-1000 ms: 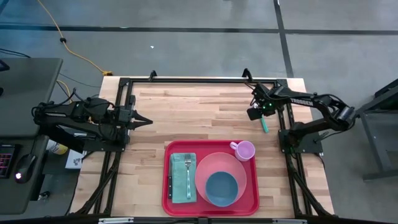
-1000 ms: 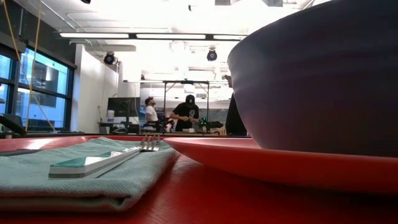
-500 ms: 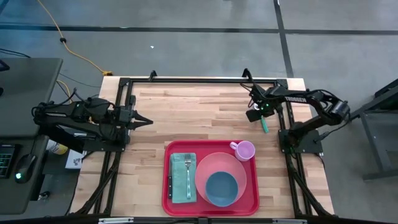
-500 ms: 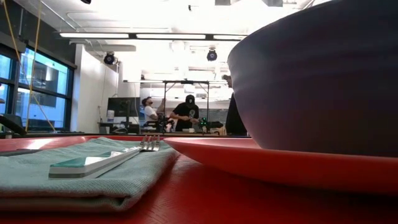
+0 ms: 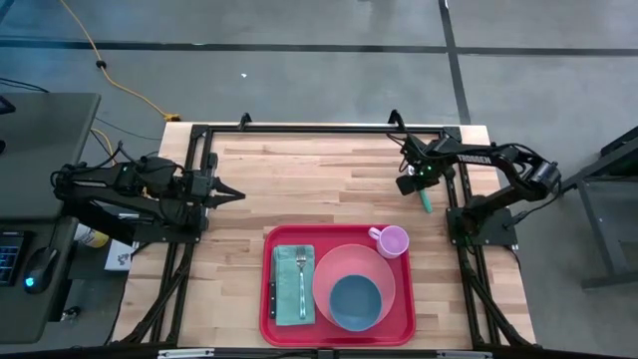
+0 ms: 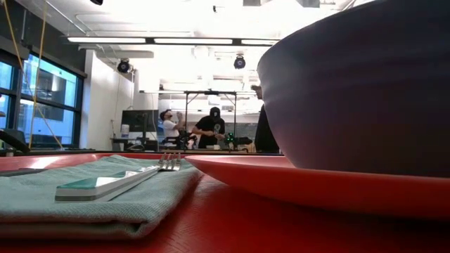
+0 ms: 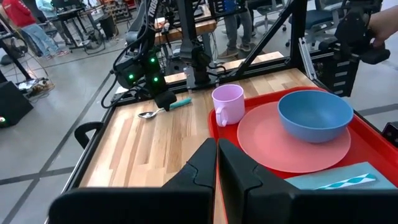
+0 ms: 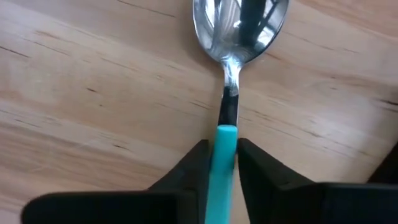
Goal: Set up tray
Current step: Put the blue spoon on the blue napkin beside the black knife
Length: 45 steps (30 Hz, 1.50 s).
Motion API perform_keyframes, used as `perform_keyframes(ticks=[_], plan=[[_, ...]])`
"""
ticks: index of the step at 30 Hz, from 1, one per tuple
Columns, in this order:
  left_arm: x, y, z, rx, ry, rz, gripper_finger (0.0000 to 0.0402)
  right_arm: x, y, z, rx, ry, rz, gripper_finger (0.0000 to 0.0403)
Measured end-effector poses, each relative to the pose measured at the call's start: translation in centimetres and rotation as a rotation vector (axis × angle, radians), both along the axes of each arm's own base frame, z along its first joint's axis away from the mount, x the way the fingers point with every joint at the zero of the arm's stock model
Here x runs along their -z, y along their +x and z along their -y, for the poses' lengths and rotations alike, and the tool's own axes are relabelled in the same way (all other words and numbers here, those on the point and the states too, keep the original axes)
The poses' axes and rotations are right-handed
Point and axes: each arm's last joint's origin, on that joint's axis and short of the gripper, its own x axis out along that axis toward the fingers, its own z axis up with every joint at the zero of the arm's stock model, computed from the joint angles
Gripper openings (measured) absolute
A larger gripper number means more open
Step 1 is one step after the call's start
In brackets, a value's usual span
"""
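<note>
The red tray (image 5: 404, 324) lies at the table's near edge. It carries a green napkin (image 5: 289, 269) with a fork (image 5: 301, 279), a pink plate (image 5: 344, 264) with a blue bowl (image 5: 355, 301), and a pink mug (image 5: 393, 240). A spoon (image 5: 426, 202) with a teal handle lies flat on the wood, beyond the tray's far right corner. My right gripper (image 5: 419, 187) is down over the spoon and shut on it. My left gripper (image 5: 237, 192) waits shut at the table's left side. My right gripper pinches the spoon's teal handle (image 8: 225, 146) between its two fingers (image 8: 198, 167), near the end that joins the metal neck. It comes from above, pointing down, one finger on each side of the handle. The spoon's bowl (image 8: 239, 25) and handle lie on the table.
Bare wood stretches between the two arms and beyond the tray's far rim. A black frame (image 5: 319, 130) runs along the table's far and side edges. People stand at benches in the room behind (image 6: 211, 130).
My right arm has shifted slightly over the spoon, its elbow drawing a little toward the far edge. The spoon and the things on the tray have stayed where they were.
</note>
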Motion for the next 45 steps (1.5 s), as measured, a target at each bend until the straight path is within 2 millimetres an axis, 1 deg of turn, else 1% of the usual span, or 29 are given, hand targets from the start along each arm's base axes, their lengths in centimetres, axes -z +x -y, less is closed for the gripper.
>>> perform_keyframes(ticks=[9, 17, 24, 29, 34, 39, 45], plan=[[0.0, 0.0, 0.0, 0.000, 0.000, 0.001, 0.0046, 0.0, 0.0, 0.0, -0.013, -0.010, -0.012, 0.0012], [0.0, 0.0, 0.0, 0.003, -0.001, 0.000, 0.0046, -0.3, 0.1, -0.3, -0.045, -0.006, 0.011, 0.0010], [0.0, 0.0, 0.0, 0.004, -0.001, 0.001, 0.0046, -2.4, 0.3, -1.6, -0.087, -0.068, 0.098, 0.0010], [0.0, 0.0, 0.0, 0.004, -0.001, 0.001, 0.0046, -4.4, -0.4, -2.6, -0.088, -0.144, 0.142, 0.0010], [0.0, 0.0, 0.0, 0.004, -0.001, 0.001, 0.0046, -6.8, -1.4, -3.4, -0.089, -0.211, 0.229, 0.0010], [0.0, 0.0, 0.0, 0.004, -0.001, 0.002, 0.0046, -10.7, -1.5, -4.4, -0.147, -0.314, 0.348, 0.0010], [0.0, 0.0, 0.0, 0.004, -0.001, 0.002, 0.0046, -16.2, -0.6, -6.1, -0.257, -0.428, 0.516, 0.0010]])
